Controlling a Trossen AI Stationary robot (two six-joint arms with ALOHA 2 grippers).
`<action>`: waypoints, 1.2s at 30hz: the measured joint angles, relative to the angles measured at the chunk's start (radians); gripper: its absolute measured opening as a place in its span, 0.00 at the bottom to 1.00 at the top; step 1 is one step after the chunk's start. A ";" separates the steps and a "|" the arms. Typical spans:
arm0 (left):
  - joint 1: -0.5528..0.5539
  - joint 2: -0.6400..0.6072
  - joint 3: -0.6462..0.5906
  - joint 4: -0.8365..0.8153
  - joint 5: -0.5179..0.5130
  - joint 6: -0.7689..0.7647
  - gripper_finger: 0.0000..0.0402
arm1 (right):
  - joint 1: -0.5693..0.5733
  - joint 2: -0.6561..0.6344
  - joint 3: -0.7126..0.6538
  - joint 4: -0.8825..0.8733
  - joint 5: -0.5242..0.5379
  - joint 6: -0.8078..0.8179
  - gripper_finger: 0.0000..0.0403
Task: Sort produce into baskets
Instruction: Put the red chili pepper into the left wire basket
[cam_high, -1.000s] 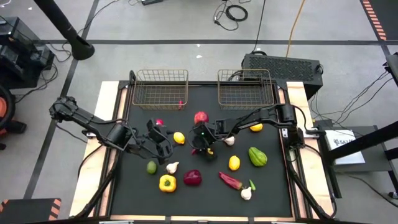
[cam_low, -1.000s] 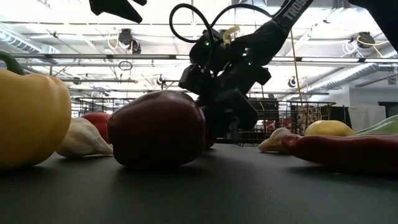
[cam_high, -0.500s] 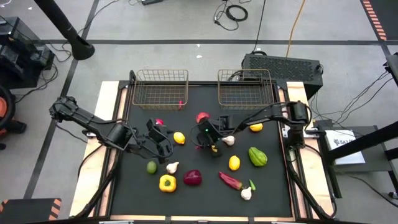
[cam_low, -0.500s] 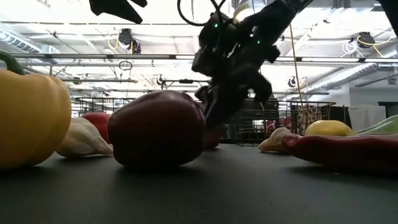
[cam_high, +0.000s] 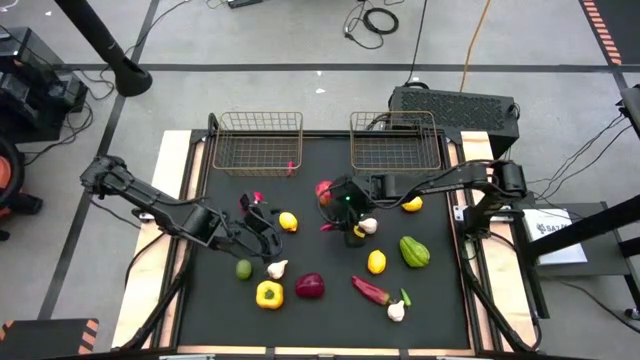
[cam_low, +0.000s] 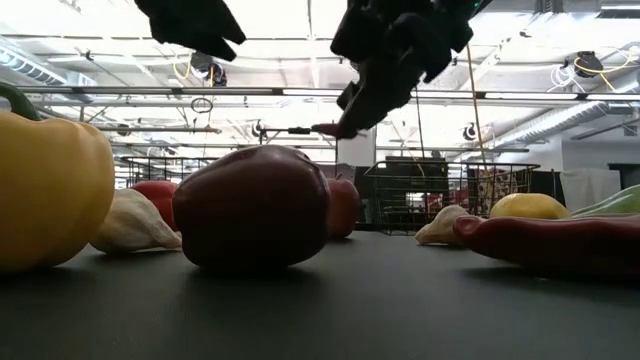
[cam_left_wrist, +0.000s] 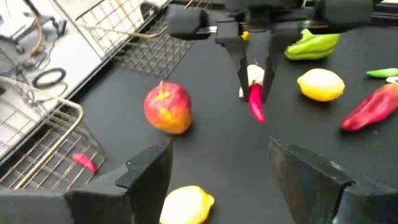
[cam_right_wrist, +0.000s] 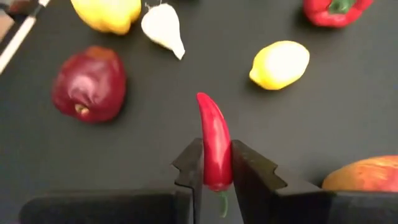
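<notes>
My right gripper (cam_high: 338, 218) hangs over the middle of the mat, shut on a small red chilli (cam_right_wrist: 213, 143) that is lifted well above the table (cam_low: 332, 128). A red apple (cam_high: 322, 188) lies just beyond it and a white garlic (cam_high: 368, 226) beside it. My left gripper (cam_high: 264, 226) hovers open above the mat's left half, with a yellow lemon (cam_left_wrist: 186, 206) below and between its fingers, untouched. Two wire baskets (cam_high: 258, 142) (cam_high: 396, 140) stand at the far edge. The left one holds a red chilli (cam_left_wrist: 84, 162). My right gripper pinches the chilli near its stem end (cam_right_wrist: 215, 173) between its two fingers. The fingers slant down from above and lie along the chilli. Its pointed end (cam_left_wrist: 257, 113) sticks out past the fingertips and hangs clear of the table.
Loose on the mat are lemons (cam_high: 376, 262) (cam_high: 411, 205), a green pepper (cam_high: 414, 251), a red pepper (cam_high: 370, 290), a purple onion (cam_high: 310, 286), a yellow pepper (cam_high: 268, 293), a lime (cam_high: 244, 268) and garlic (cam_high: 277, 268) (cam_high: 396, 311).
My right gripper has risen from the mat and drawn to the right, taking the red chilli with it, so that the chilli now hangs clear above the table. My left gripper has sunk a little.
</notes>
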 joint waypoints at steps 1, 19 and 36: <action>0.000 0.008 -0.004 0.034 0.000 0.020 0.68 | 0.000 -0.006 0.000 0.003 0.000 0.009 0.16; 0.054 0.242 -0.005 0.381 0.022 0.464 0.80 | 0.003 -0.010 0.000 0.024 0.016 0.053 0.16; 0.117 0.308 -0.005 0.380 0.084 0.465 0.77 | 0.001 -0.010 0.001 0.064 0.025 0.061 0.16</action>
